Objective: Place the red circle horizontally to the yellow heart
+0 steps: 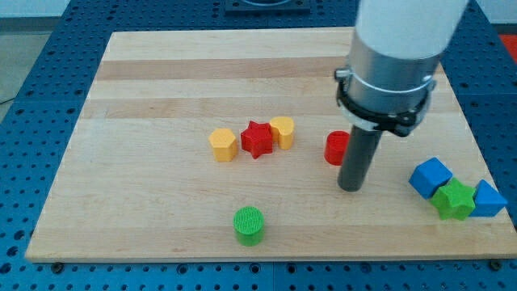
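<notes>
The red circle [335,148] stands right of the board's middle, its right side partly hidden by my rod. The yellow heart [282,130] lies to its left and slightly higher, touching the red star [258,139]. My tip [350,187] rests on the board just below and right of the red circle, close to it; I cannot tell whether the rod touches the circle.
A yellow hexagon [223,145] sits left of the red star. A green circle [249,225] is near the view's bottom edge of the wooden board [145,97]. A blue cube [430,176], green star [454,199] and blue triangle [488,200] cluster at the bottom right.
</notes>
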Motion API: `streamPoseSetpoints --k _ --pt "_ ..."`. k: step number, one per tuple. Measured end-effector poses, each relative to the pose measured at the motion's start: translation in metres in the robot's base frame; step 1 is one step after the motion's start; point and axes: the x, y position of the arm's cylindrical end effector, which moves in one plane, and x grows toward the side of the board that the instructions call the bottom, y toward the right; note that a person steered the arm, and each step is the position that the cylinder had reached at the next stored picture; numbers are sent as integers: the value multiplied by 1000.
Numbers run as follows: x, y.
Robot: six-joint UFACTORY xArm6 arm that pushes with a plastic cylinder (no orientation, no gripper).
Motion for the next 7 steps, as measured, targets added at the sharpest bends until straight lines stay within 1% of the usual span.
streamPoseSetpoints --k 2,3,4,5,6,7 --pt "-42 -12" --pt "-42 -8" --pt "-41 57" --pt "-68 89" --pt "-74 68" --pt "-70 35"
